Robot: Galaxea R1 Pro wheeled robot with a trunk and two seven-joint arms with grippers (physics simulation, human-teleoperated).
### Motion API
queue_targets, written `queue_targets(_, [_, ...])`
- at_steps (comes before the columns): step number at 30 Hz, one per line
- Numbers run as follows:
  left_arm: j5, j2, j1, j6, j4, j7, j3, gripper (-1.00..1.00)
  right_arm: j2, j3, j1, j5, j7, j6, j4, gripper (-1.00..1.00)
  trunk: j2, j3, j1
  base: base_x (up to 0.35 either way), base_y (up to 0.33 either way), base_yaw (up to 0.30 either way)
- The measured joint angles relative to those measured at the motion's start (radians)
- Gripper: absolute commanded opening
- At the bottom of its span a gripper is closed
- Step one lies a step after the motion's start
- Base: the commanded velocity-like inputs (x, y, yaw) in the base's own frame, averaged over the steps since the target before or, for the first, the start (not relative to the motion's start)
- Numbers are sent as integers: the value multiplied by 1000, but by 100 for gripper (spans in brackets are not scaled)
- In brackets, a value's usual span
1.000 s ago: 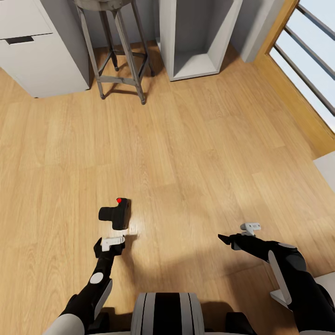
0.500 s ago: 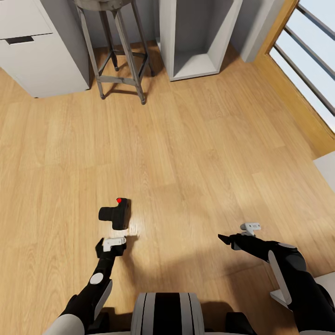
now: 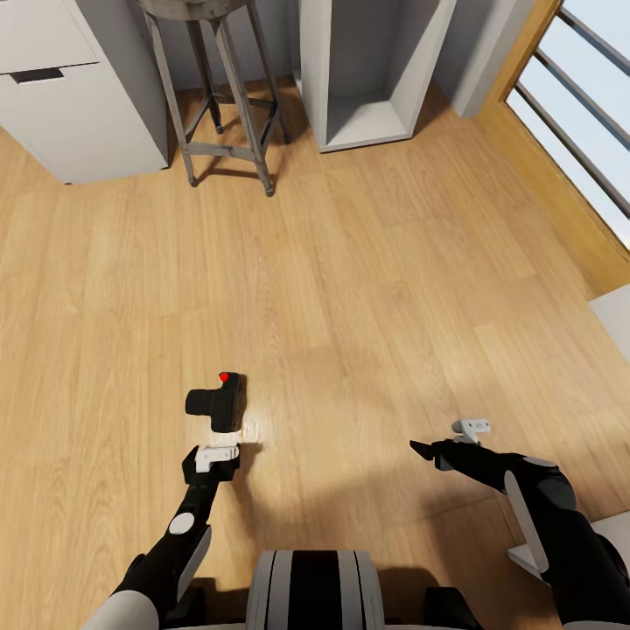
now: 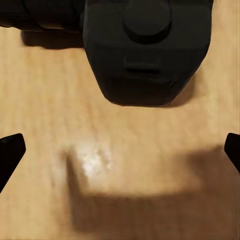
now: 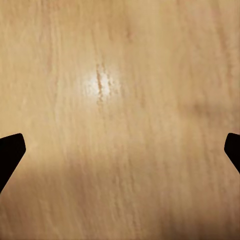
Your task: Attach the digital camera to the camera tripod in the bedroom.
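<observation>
Camera (image 3: 217, 403) lies on the wood floor (image 3: 367, 289), red dot up, at about 11 o'clock from the robot's trunk. Left gripper (image 3: 211, 458) sits just short of it, at its 6 o'clock, fingers spread wide; the left wrist view shows the camera body (image 4: 145, 50) ahead of the open fingertips, apparently lined up for a pickup. Right gripper (image 3: 462, 435) hangs well apart at 4 o'clock over bare floor, fingers spread, holding nothing. Stool (image 3: 223, 96) and open shelf unit (image 3: 367, 79) stand at 12 o'clock.
</observation>
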Motion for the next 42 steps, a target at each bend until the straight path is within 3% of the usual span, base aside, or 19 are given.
queue_targets(5, [0,-1,0,0,-2,-2,-17,100,0,-1,0,0,1,0,0,100,0,0,0,0,0,0])
queue_targets(13, [1,-3,0,-3,-5,3,-76,100,0,-1,0,0,2,0,0,100,0,0,0,0,0,0])
queue_targets(42, [11,-2,-1,0,-11,15,-78,100,0,-1,0,0,2,0,0,100,0,0,0,0,0,0])
